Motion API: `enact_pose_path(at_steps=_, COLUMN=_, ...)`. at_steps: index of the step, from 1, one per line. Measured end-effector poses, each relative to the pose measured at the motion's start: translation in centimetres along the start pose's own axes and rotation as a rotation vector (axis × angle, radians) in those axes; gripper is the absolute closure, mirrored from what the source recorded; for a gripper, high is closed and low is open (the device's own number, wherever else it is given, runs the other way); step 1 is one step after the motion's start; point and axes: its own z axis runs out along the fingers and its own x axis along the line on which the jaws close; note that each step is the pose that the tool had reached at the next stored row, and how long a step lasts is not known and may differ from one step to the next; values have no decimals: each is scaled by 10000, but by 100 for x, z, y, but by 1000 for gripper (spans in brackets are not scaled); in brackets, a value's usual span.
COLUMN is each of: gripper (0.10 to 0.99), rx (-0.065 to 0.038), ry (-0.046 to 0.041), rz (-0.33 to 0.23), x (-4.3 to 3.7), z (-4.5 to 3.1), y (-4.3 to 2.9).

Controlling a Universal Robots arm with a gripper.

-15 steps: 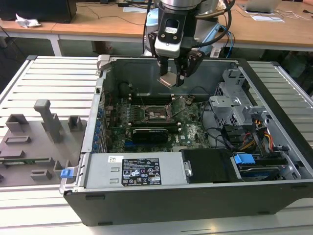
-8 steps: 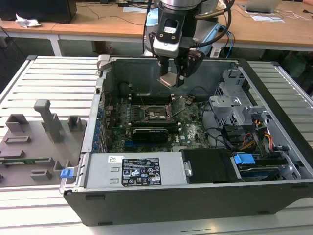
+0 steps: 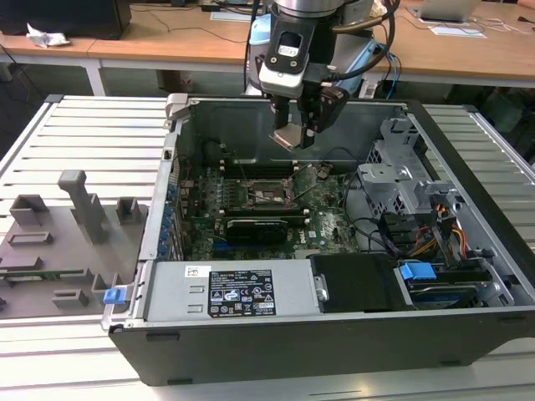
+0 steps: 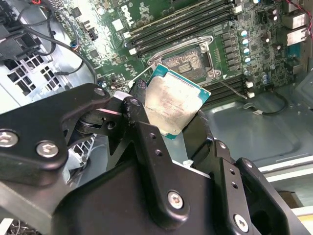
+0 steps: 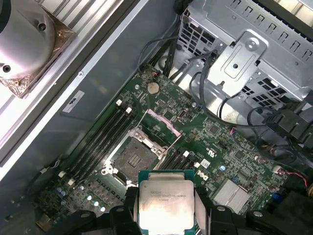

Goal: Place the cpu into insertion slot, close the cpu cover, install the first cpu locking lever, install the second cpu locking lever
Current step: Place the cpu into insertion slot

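Small flat square cpu (image 3: 288,137) with a dull silvery-beige metal top and a green-edged base, held tilted in the gripper (image 5: 166,215), up in the air and clear of the socket. Below it lies the insertion slot (image 5: 133,159), a dark square socket with a silver rim, uncovered. The cpu cover (image 5: 160,126), a thin metal frame, stands swung up at the slot's edge

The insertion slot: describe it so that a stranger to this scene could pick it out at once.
Look inside the open computer case at the green motherboard on its floor. Near the board's middle, below the cpu held in the gripper's jaws, sits the insertion slot. It alone is square, silver-rimmed and dark-centred; the black memory slots flanking it are long and narrow.
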Motion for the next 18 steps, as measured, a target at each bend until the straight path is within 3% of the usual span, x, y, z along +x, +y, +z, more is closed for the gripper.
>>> enact_pose_path(at_steps=13, gripper=545, rx=-9, ry=-41, rz=471, x=0, z=2, y=0)
enact_pose_path(at_steps=18, gripper=545, rx=-19, ry=-90, rz=1037, x=0, z=11, y=-1)
